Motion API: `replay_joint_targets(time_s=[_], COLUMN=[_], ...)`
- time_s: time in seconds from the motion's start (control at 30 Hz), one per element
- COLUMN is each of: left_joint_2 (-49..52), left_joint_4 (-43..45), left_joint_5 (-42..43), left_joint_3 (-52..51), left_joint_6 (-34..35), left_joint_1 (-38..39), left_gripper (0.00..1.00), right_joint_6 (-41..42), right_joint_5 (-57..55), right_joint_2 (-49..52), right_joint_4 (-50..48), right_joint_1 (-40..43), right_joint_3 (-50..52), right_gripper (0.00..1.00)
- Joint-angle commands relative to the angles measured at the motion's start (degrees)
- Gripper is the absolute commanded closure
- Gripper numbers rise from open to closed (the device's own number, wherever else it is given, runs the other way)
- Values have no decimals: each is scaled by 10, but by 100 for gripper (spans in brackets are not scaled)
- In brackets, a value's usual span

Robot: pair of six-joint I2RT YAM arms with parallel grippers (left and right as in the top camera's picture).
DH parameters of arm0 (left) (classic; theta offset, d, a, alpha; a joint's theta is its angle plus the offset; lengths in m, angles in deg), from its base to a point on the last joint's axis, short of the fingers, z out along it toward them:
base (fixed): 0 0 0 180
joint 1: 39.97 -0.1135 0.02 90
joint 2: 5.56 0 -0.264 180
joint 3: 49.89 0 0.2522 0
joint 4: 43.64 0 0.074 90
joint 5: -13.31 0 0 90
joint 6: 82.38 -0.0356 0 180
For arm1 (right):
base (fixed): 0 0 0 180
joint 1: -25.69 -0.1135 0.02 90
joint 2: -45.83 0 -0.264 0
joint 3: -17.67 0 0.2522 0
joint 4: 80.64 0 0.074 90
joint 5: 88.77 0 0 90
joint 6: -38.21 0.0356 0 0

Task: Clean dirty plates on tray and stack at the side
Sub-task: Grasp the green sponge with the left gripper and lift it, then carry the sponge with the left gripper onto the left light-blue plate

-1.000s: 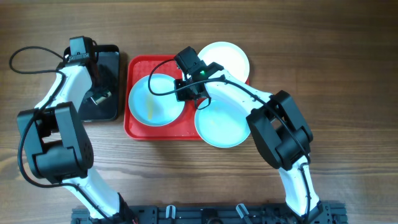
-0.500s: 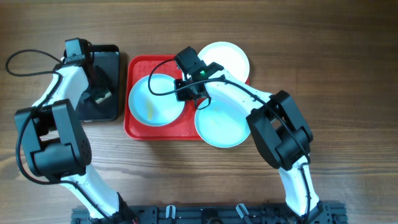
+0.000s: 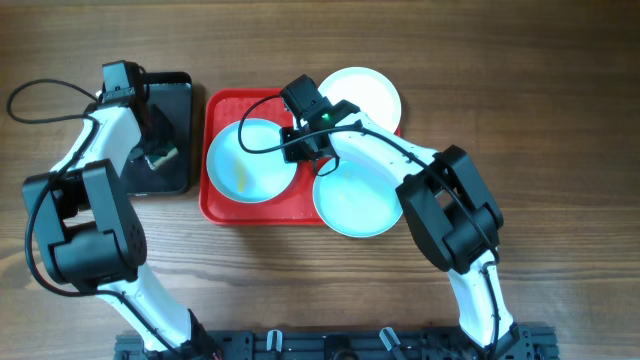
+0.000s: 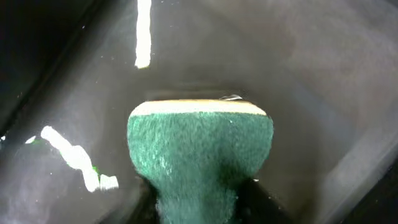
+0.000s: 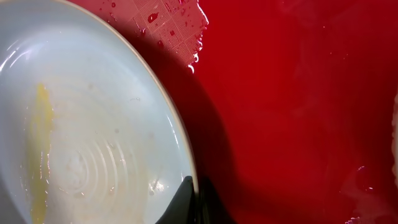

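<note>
A pale mint-blue plate (image 3: 250, 160) with a yellow smear lies on the left of the red tray (image 3: 222, 208). My right gripper (image 3: 300, 143) is shut on its right rim; the right wrist view shows the plate (image 5: 81, 137), its smear, and a fingertip on either side of the rim (image 5: 194, 202). A second mint-blue plate (image 3: 358, 197) overlaps the tray's right edge. The cream-white plate (image 3: 368, 95) lies at the tray's far right corner. My left gripper (image 3: 158, 156) is inside the black bin (image 3: 178, 95), closing on a green sponge (image 4: 199, 149).
The black bin's wet floor (image 4: 323, 81) shows pale reflections in the left wrist view. Water drops lie on the tray's textured corner (image 5: 168, 18). The left arm's cable (image 3: 40, 95) loops over the table at far left.
The left arm has shifted slightly to the left over the black bin. The right arm and the plates have not moved.
</note>
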Motion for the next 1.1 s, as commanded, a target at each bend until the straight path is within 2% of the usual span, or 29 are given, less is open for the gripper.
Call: replay_joint_targets(time_s=[0.0,0.07,0.13,0.17,0.23,0.43,0.67,0.87,0.97,1.07], left_joint_2=[16,24,33,35,37,28,-31,-101,-105,-97], left_joint_4=[2,2,2,1,-3,-7,-73,-132,-156,-169], left_joint_5=[18,30,33,33,33,33,67,161,214,264], left_joint_3=[5,-2,-6,-8,-9,2,61,95,94,83], left_joint_6=[2,2,2,2,1,-5,-53,-111,-113,-146], left_joint_1=[-2,-2,-2,-2,-2,-2,-2,0,8,26], left_gripper=[67,64,65,70,96,96,96,96,96,96], right_joint_6=[3,3,3,3,3,3,1,-15,-16,-28], right_joint_5=[-18,-18,-18,-18,-18,-18,-15,32,59,77], right_joint_2=[17,17,17,17,17,17,17,15,15,15], right_joint_4=[-1,-1,-2,-2,-2,-4,-5,-9,-10,-10], right_joint_1=[-1,-1,-1,-1,-1,-1,-1,15,29,38], right_joint_3=[-9,-9,-9,-9,-9,-9,-10,-10,-10,-10], right_gripper=[96,96,96,96,96,96,96,96,96,96])
